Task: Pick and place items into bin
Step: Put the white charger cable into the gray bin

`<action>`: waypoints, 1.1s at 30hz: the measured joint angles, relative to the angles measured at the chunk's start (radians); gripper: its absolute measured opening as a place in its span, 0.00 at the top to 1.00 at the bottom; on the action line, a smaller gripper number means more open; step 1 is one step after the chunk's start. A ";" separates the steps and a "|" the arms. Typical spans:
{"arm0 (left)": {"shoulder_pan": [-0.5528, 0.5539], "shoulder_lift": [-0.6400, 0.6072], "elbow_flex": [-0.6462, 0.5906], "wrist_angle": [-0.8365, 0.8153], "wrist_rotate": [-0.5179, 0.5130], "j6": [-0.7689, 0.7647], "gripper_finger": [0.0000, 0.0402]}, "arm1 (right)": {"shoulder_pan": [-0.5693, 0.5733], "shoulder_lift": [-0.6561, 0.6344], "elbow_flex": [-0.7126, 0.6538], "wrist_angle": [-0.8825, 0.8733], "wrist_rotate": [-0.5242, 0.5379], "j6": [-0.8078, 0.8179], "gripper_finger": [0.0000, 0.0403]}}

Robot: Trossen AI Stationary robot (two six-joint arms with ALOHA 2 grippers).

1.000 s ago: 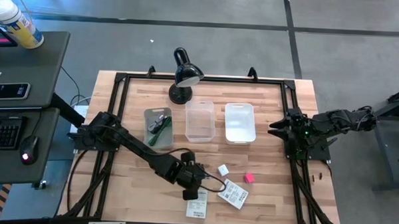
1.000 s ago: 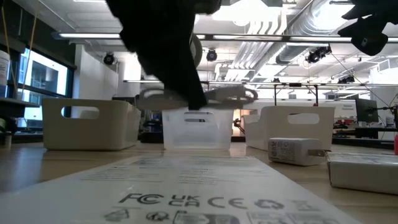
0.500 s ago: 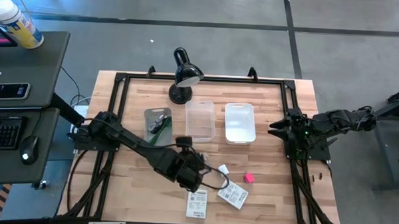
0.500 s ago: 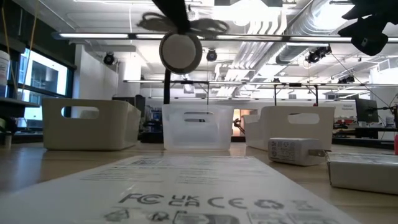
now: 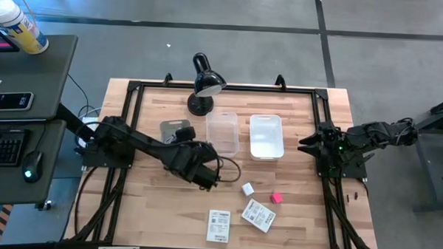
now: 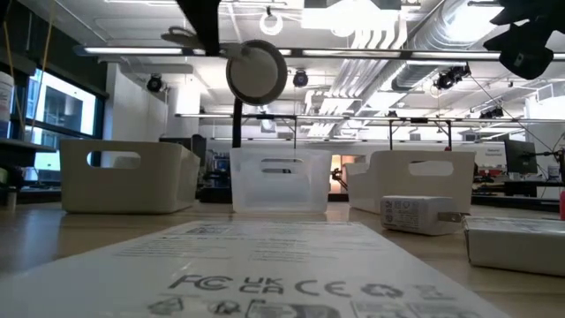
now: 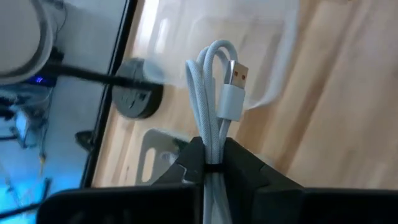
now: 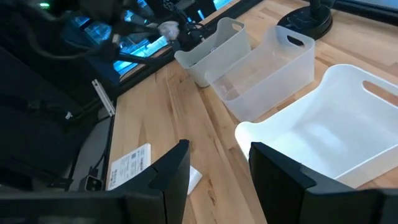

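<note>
Near the middle of the high view, slightly left of centre, hangs the left gripper (image 5: 207, 177), fingers pinched on a coiled grey USB cable (image 7: 214, 106); loops of the arm's own black cable (image 5: 231, 169) trail to the right of the fingertips. Seen from the left wrist, clamped between the two dark fingers (image 7: 193, 162), with the plug end sticking up past them. Just above the gripper in the high view, three bins in a row: a grey bin (image 5: 178, 127) partly hidden under the arm, a clear bin (image 5: 222, 133) in the middle, a white bin (image 5: 266, 136) to the right. Behind them, at the upper centre, a black desk lamp (image 5: 203, 83).

Lower right of the gripper, on the bare wood: a small white block (image 5: 247, 189), then a tiny pink cube (image 5: 276, 197) a little further right. Below those, near the bottom edge of the wooden table (image 5: 307, 216), two white printed packets, one upright (image 5: 218, 226) and one tilted (image 5: 258, 215), lying apart from each other.

At the right edge of the table, well away from all items, waits the right gripper (image 5: 303, 143), fingers spread with nothing between them; from its own wrist view, the gap between the fingers (image 8: 168, 171) shows mostly bare wood.

Across the low view, a large printed packet (image 6: 256, 265) fills the foreground, with the white block (image 6: 415, 215) at the right.
</note>
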 joint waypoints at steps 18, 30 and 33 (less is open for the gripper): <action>0.024 -0.406 -0.598 0.186 -0.032 -0.366 0.94 | 0.000 0.000 0.000 -0.014 0.048 0.003 0.61; 0.045 -0.525 -0.886 0.494 -0.010 -0.505 0.95 | 0.000 0.000 0.000 -0.014 0.098 -0.005 0.61; 0.075 -0.524 -0.934 0.573 0.028 -0.511 0.95 | 0.000 0.000 0.000 -0.014 0.098 -0.005 0.61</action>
